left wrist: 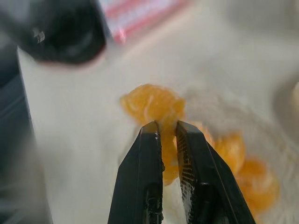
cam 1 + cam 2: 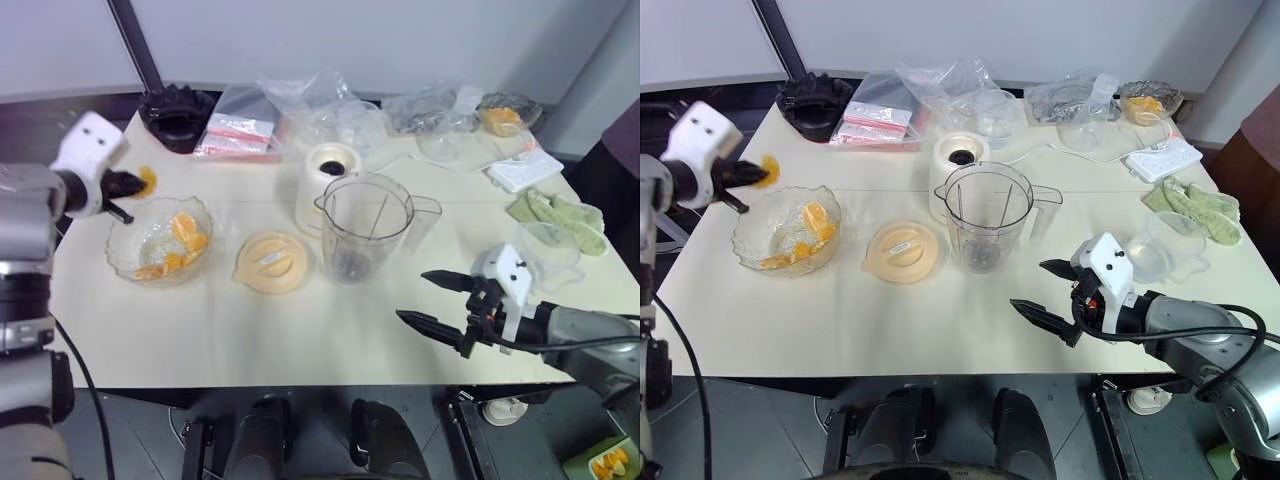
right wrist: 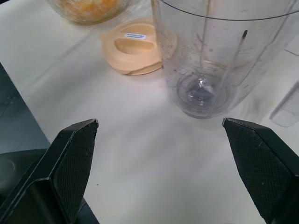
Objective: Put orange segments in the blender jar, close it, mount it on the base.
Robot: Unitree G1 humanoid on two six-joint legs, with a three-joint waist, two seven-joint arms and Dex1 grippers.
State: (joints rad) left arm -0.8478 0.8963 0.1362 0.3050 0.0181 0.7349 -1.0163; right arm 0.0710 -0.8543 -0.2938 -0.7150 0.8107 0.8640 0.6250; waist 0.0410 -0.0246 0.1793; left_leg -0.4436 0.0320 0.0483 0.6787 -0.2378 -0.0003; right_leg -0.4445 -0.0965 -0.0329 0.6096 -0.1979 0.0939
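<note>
My left gripper (image 2: 135, 186) is raised above the table's left edge, shut on an orange segment (image 1: 152, 105). More orange segments (image 2: 183, 236) lie in a clear glass bowl (image 2: 125, 240) below it. The clear blender jar (image 2: 367, 226) stands empty and upright in the middle, its dark blade (image 3: 201, 91) showing at the bottom. Right behind it sits the cream-white base (image 2: 322, 175). My right gripper (image 2: 432, 300) hangs open near the front right, aimed at the jar and well short of it. The peach lid (image 2: 272, 262) lies flat between bowl and jar.
A black toothed ring (image 2: 178, 115) sits at the back left next to plastic bags (image 2: 245, 130). Farther right are a small glass dish with orange pieces (image 2: 505, 113), a white power strip (image 2: 525, 170), a green cloth (image 2: 560, 215) and a small clear jug (image 2: 548, 250).
</note>
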